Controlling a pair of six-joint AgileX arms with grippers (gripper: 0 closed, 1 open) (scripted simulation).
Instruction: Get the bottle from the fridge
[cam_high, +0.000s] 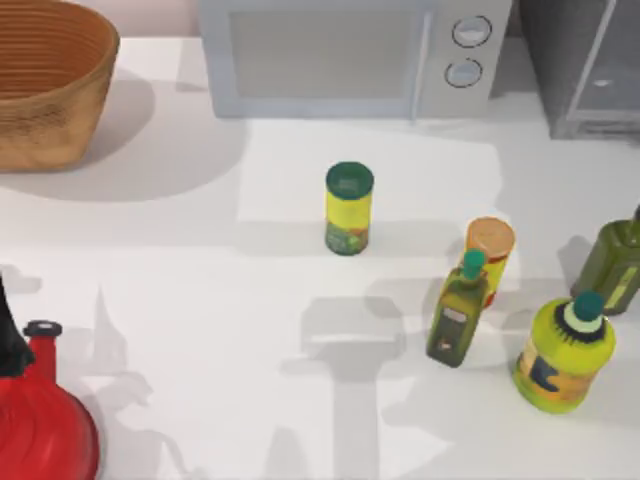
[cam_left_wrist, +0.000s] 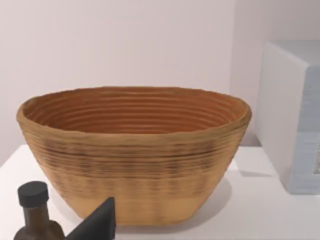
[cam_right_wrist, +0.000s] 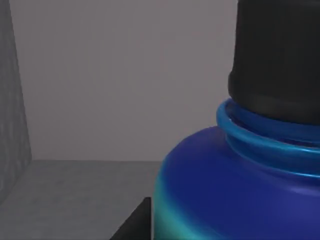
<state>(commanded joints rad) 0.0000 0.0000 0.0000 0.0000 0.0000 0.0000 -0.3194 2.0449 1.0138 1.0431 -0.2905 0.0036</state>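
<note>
Blue-shouldered bottle (cam_right_wrist: 225, 195) stands on the fridge's (cam_high: 585, 70) grey floor; I cannot tell either claw's state.

Bottle (cam_right_wrist: 240, 190) cropped at the edge — right tool perhaps beside it.

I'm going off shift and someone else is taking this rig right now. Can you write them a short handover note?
Right gripper: its wrist view looks at the bottle from very close, blue shoulders and black cap, against grey walls that look like the fridge interior. Whether it has a grip cannot be seen.
Left gripper: its wrist view faces the wicker basket at the table's left rear, beside the microwave; likely parked.
Done: the right arm appears to have reached the bottle in the fridge.
Left: confirm the grasp, draw the bottle out, set it on the table, avoiding the oil bottle and cans there.
</note>
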